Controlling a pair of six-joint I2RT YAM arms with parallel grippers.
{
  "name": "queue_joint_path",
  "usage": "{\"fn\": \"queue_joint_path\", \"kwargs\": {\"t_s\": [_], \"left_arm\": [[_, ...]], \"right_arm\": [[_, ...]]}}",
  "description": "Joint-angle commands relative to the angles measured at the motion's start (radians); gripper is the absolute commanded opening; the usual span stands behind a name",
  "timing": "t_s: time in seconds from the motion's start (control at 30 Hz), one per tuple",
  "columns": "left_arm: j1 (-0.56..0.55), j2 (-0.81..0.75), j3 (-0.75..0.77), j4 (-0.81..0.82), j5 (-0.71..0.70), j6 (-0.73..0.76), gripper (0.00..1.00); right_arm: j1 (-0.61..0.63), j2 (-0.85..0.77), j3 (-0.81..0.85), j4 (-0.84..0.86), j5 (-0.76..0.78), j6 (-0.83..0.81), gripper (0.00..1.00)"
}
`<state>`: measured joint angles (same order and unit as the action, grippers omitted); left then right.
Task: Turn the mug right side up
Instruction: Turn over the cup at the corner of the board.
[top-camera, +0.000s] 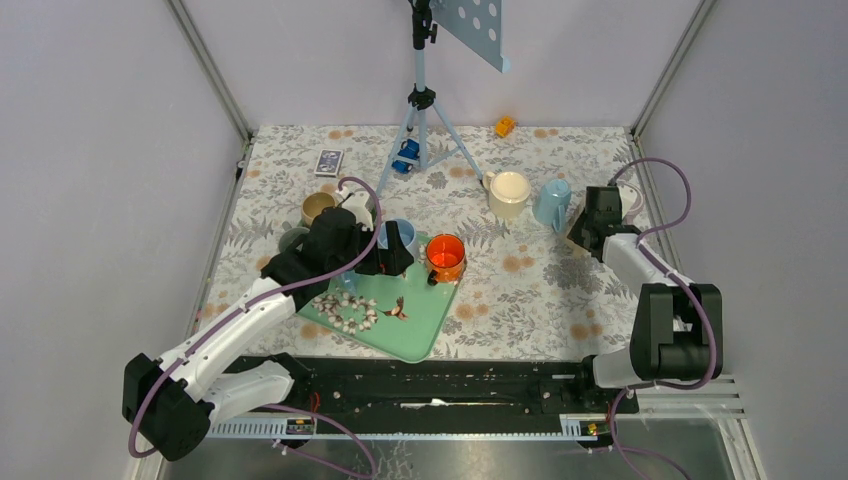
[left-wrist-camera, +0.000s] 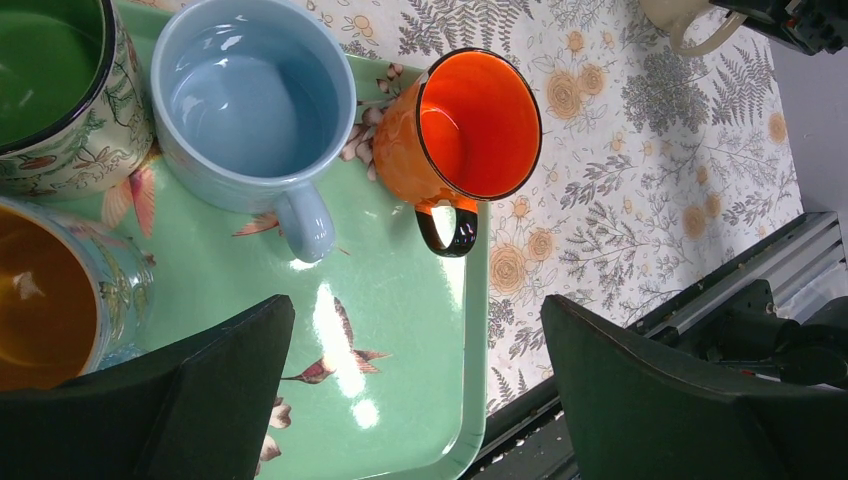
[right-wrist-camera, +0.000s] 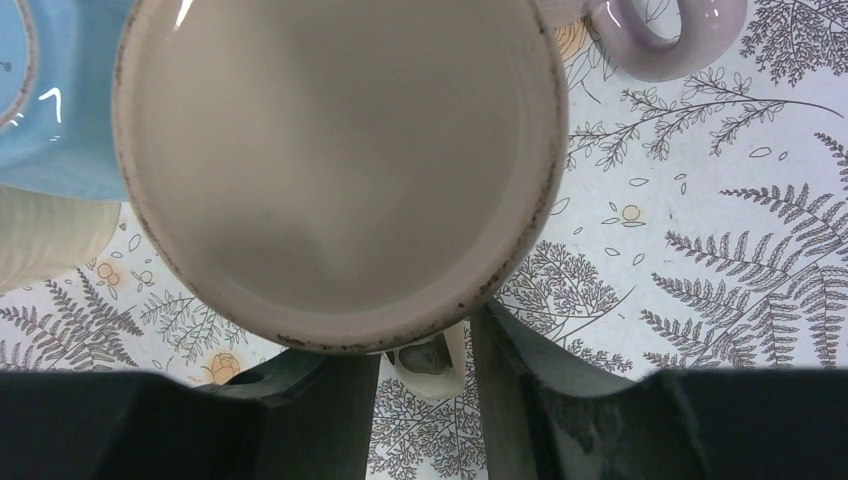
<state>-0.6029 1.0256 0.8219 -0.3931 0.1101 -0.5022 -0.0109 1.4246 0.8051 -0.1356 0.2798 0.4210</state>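
Left gripper (left-wrist-camera: 418, 310) hangs spread wide above the green tray (left-wrist-camera: 400, 420); far right of the table, the upside-down mug (right-wrist-camera: 330, 170) shows its base; right gripper (right-wrist-camera: 425, 340) sits narrow around its handle (right-wrist-camera: 430, 365), firm or not I cannot tell; a shallow pinch could let it swivel mid-flip into the blue mug (right-wrist-camera: 40, 100) alongside; right arm reaches forward, wrist pitched steeply down.

Our two arms share white links and black joints: left arm (top-camera: 225, 335) at seven o'clock, right arm (top-camera: 640, 262) at four. A mauve cable (top-camera: 689, 195) trails each. The left end effector (left-wrist-camera: 412, 305) has dark matte fingers (left-wrist-camera: 650, 400).
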Motion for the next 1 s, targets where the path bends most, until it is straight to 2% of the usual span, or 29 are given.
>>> {"fn": "queue_joint_path", "kwargs": {"t_s": [0.0, 0.17, 0.27, 0.5, 0.97], "left_arm": [[0.004, 0.003, 0.003, 0.055, 0.025, -0.006, 0.99], [0.004, 0.004, 0.006, 0.054, 0.028, -0.009, 0.99], [0.004, 0.004, 0.008, 0.055, 0.032, -0.013, 0.99], [0.004, 0.009, 0.013, 0.061, 0.075, -0.041, 0.99], [0.004, 0.027, -0.001, 0.161, 0.254, -0.206, 0.99]], "right_arm": [[0.006, 0.02, 0.02, 0.034, 0.051, -0.017, 0.42], [0.032, 0.026, 0.023, 0.036, 0.053, -0.016, 0.38], [0.033, 0.031, 0.03, 0.029, 0.053, -0.02, 0.31], [0.043, 0.009, 0.05, -0.01, 0.049, -0.013, 0.0], [0.078, -0.18, 0.002, -0.098, -0.018, 0.078, 0.0]]}}
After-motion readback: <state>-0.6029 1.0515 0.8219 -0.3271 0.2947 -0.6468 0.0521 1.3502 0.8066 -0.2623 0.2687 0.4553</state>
